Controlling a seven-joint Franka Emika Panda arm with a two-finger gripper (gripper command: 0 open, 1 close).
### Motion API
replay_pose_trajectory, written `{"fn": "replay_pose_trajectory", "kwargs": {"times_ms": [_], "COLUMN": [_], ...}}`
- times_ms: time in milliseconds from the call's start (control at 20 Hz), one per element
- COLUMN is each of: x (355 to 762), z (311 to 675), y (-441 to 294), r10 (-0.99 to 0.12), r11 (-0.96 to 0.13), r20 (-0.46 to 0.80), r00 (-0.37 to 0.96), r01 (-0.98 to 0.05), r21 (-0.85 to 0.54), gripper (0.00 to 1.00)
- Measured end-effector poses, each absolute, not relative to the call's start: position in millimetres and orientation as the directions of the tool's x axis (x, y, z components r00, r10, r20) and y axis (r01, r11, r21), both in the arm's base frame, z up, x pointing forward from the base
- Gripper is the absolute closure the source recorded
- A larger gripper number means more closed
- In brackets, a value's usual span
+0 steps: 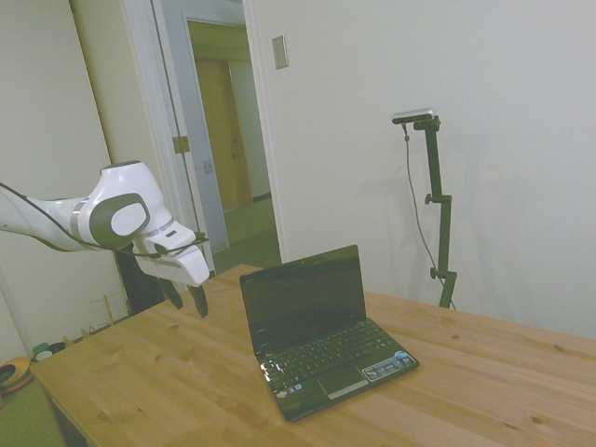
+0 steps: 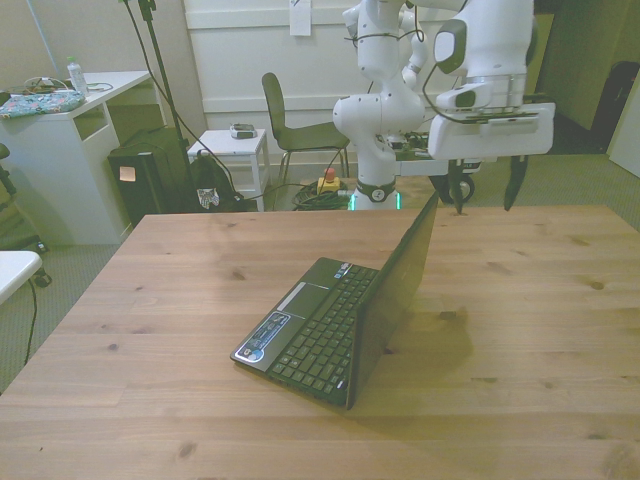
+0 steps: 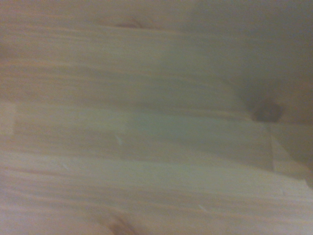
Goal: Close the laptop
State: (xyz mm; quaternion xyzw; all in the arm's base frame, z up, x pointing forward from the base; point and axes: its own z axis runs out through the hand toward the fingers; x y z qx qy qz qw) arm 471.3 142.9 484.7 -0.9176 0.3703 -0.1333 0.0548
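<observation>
The small glossy black laptop [image 1: 317, 333] [image 2: 341, 316] stands open near the middle of the pale wooden surface [image 1: 484, 382] [image 2: 150, 300], its dark screen upright and slightly tilted back over the black keyboard. The white arm's two-finger pincer [image 1: 184, 298] [image 2: 485, 188] hangs in the air behind the laptop's lid, apart from it and above the surface, its dark fingers [image 2: 513, 184] spread wide and empty. The wrist view shows only blurred wood grain [image 3: 146, 137].
</observation>
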Motion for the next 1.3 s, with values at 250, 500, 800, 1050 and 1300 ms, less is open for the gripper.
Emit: {"fn": "replay_pose_trajectory", "kwargs": {"times_ms": [250, 500, 800, 1050, 1300], "x": [525, 574, 612, 626, 627], "z": [507, 518, 534, 553, 553], "y": [123, 104, 71, 29, 7], "r10": [-0.749, -0.790, -0.836, -0.871, -0.890], "r11": [-0.663, -0.613, -0.548, -0.488, -0.450], "r20": [0.224, 0.232, 0.233, 0.237, 0.233], "r00": [0.624, 0.567, 0.497, 0.431, 0.392], "r01": [-0.708, -0.739, -0.777, -0.815, -0.839], "r21": [-0.244, -0.279, -0.309, -0.312, -0.305], "gripper": [0.00, 0.00, 0.00, 1.00, 1.00]}}
